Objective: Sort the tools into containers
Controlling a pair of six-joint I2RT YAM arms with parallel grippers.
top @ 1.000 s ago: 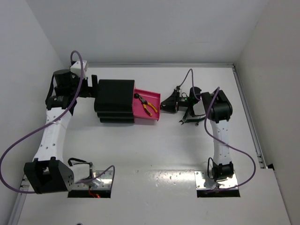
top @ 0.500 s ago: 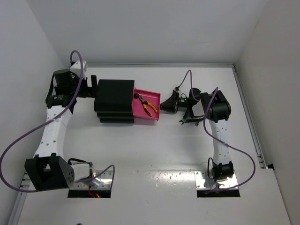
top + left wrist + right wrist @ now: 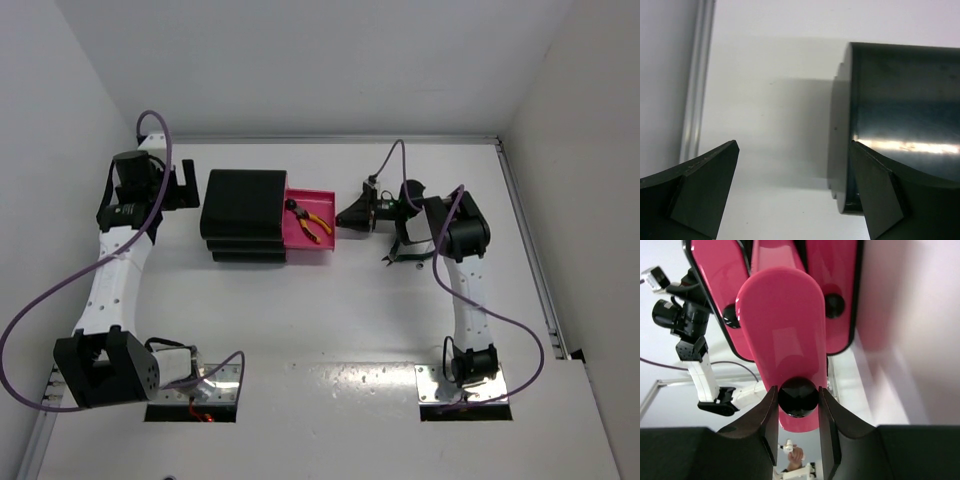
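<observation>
Right gripper: we find its two fingers closed on the round black knob of the middle drawer. Left gripper: spread wide and holding nothing. It sits just beside the chest wall that faces the desk's left edge, and we judge it to be clear of that wall.

Hazards, in our judgement:
- The black three-tier drawer chest is unbraced. A push or pull on the drawer could slide the whole chest along the desk instead of moving the drawer.
- The knob is smooth and round. An off-axis load could roll it out of the fingers.
- The pliers lie loose. A jolt could shift them against the drawer wall.

Condition of the task items:
- The drawer is a shallow, glossy magenta tray. It stands open toward the right edge, in the far-left part of the desk.
- The yellow-handled pliers lie diagonally inside it.
- A dark tool lies on the desk under the right arm. We cannot tell its type.
</observation>
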